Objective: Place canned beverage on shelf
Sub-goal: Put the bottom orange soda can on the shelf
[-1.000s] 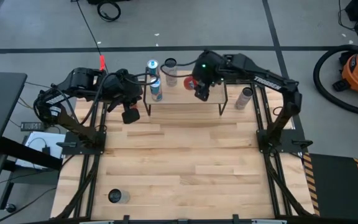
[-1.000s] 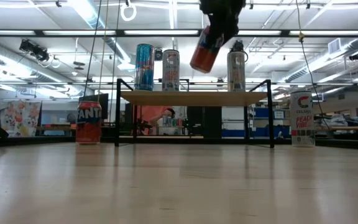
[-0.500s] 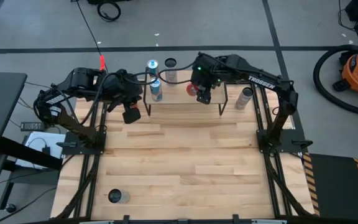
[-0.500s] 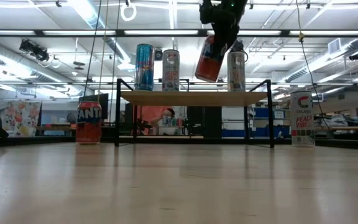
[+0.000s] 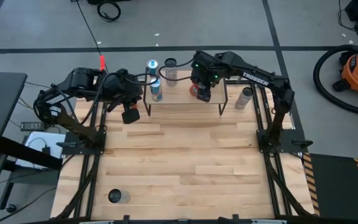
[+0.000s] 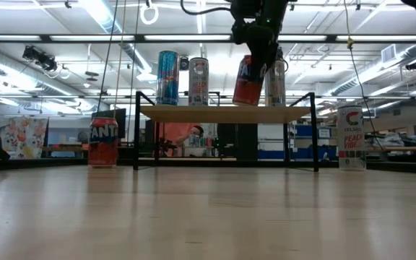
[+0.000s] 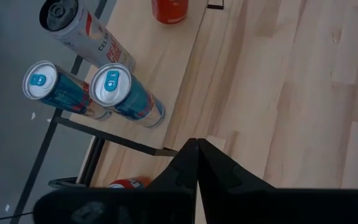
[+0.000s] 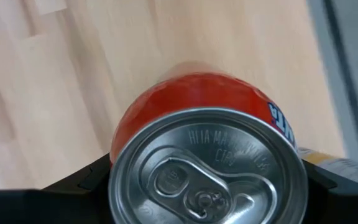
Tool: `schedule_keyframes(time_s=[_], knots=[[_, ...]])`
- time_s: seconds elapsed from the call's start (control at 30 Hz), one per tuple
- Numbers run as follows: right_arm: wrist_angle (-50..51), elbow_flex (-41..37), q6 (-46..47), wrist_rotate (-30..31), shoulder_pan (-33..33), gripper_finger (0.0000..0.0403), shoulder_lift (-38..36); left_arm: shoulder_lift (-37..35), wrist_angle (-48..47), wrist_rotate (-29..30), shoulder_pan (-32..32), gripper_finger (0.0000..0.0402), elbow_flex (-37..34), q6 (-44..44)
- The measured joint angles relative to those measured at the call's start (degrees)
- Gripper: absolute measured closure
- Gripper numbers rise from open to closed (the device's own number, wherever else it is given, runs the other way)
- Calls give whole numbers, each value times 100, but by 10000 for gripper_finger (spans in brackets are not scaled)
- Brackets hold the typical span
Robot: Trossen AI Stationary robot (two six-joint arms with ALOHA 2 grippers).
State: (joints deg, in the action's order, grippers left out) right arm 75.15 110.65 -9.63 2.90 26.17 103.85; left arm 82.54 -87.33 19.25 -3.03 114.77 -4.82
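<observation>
Red can (image 6: 250, 80) is clamped in the right gripper's (image 5: 202, 92) jaws, tilted, its lower edge at or just above the shelf (image 6: 226, 113) top — contact too close to call. From the right wrist, the silver lid with its pull tab fills the view, dark fingers (image 8: 79, 180) hugging either side. It sits over the middle of the shelf board, right beside a silver can (image 6: 274, 81) standing behind it. Toward the shelf's left end, three upright cans: two blue ones (image 6: 167, 77) and a white-and-red one (image 6: 198, 81). Off the shelf, an orange Fanta can (image 6: 103, 142) stands on the surface near the shelf's left legs, a white can (image 6: 349, 138) past its right legs, and another can (image 5: 115, 196) near the surface's front left corner. Left gripper (image 5: 130, 114) hangs by the shelf's left end, jaws together, nothing between them.
</observation>
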Motion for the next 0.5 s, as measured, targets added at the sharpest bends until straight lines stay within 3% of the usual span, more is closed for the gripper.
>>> schedule_keyframes(time_s=[0.5], knots=[[-8,0,-61,-151,-4,76,9,0,-2,0,0,392,1,163]])
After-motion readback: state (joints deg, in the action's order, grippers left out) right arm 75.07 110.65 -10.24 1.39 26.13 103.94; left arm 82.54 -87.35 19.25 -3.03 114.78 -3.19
